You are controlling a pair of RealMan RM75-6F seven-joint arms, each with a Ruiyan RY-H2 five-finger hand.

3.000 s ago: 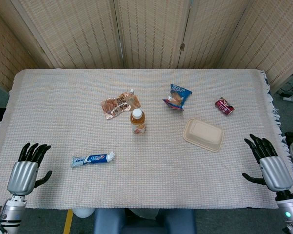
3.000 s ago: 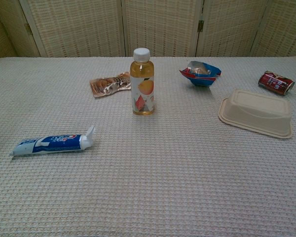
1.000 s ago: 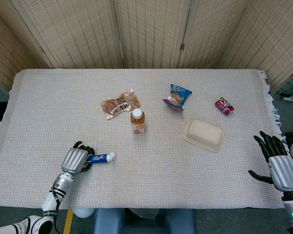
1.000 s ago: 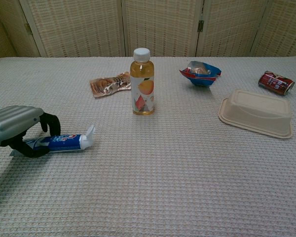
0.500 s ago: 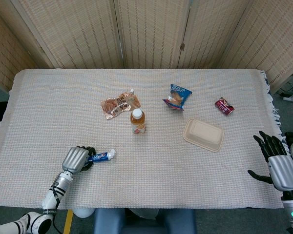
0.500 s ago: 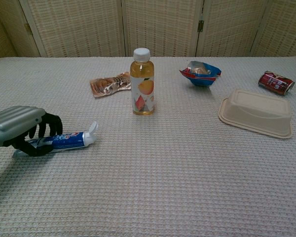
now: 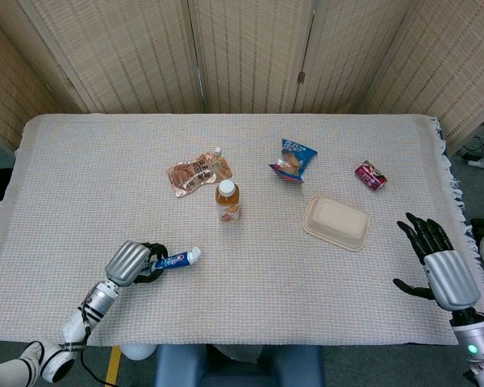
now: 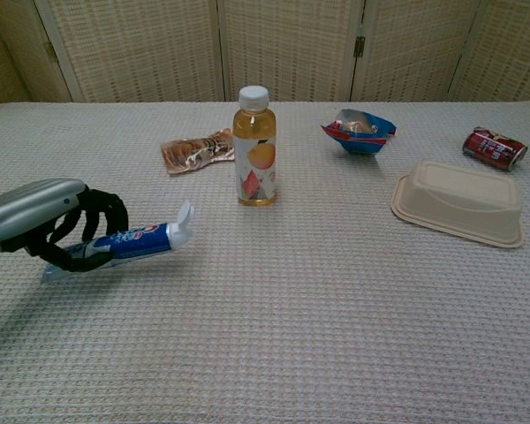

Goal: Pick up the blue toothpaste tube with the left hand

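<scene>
A: Where did you have the left hand (image 7: 129, 263)?

B: At about 7 o'clock on the table (image 7: 81, 173), near the front edge. You had its fingers (image 8: 95, 231) curled around the blue toothpaste tube (image 8: 134, 242), gripping the tail end, with the white cap tilted up toward 2 o'clock and the tube raised off the cloth.

A: What lay around it?

B: Open cloth on every side. The brown pouch (image 7: 197, 172) and the juice bottle (image 7: 227, 201) stood close together near the centre, toward 12 o'clock.

A: And further right?

B: The blue snack bag (image 7: 292, 160), the beige lidded tray (image 7: 335, 222) and the red can (image 7: 370, 175) sat toward 2 and 3 o'clock. Your right hand (image 7: 436, 262) hovered at 4 o'clock by the fringed right edge, fingers spread, holding nothing, with bare cloth between it and the tray.
</scene>
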